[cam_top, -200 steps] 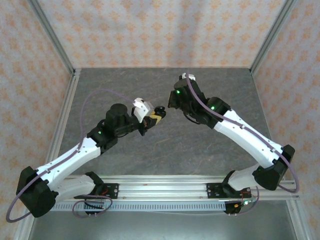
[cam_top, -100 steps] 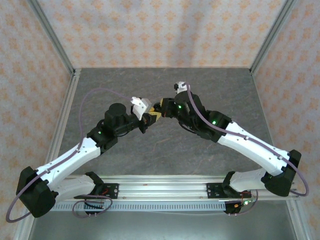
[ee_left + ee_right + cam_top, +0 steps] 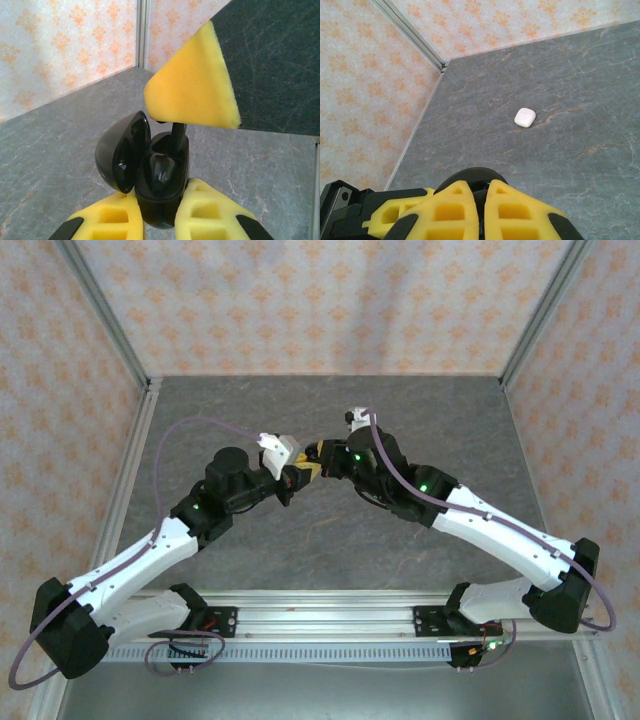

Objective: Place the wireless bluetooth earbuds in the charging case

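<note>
One black earbud [image 3: 177, 134] stands stem-up, its tip already at a socket of the open black case [image 3: 160, 175]. The stem runs up under a pad of the right gripper [image 3: 479, 200], whose jaws are pinched almost together, apparently on that stem, to steer it straight down. The left gripper [image 3: 161, 202] clamps the case's base, holding it up with the lid tipped aside so the sockets face the earbud. A white case [image 3: 525, 117] lies well apart on the table [image 3: 580, 75].

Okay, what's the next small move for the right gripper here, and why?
Probably ease the right gripper slightly down: the small black earbud it pinches stands only partly inside the open glossy black charging case, which the left gripper clamps.
</note>
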Motion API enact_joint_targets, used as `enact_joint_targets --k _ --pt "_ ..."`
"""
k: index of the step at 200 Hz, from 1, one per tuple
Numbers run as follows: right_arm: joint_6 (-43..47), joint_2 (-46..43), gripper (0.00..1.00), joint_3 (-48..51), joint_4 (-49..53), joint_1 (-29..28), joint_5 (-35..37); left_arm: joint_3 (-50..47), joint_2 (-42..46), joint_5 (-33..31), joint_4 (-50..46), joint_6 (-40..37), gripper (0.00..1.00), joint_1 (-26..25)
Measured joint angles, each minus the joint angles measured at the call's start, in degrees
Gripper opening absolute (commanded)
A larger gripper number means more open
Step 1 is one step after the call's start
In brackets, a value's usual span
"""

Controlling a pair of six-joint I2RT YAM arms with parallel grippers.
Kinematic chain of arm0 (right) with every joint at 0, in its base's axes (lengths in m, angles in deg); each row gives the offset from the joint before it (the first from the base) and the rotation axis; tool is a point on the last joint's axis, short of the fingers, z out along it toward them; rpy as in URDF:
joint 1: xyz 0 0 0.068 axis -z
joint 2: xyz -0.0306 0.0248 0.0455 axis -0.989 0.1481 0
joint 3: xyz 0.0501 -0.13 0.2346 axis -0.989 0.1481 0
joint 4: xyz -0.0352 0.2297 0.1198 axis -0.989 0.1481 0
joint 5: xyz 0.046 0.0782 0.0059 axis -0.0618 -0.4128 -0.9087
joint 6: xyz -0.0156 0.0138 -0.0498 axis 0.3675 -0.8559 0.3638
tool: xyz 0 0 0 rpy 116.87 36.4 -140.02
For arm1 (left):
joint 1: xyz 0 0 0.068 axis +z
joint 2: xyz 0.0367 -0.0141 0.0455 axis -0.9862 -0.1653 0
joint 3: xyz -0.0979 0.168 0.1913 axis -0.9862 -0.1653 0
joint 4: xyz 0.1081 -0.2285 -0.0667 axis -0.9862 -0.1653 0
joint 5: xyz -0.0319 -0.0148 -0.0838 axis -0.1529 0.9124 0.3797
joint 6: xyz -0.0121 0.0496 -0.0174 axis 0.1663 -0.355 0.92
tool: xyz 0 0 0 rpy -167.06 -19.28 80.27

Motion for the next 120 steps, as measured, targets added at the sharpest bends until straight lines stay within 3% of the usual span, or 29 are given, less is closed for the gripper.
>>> enact_joint_targets --k 120 --pt "1.3 1.1 0.1 -1.0 1.7 0.0 -1.7 0.0 0.0 0.0 -0.9 0.1 0.0 0.0"
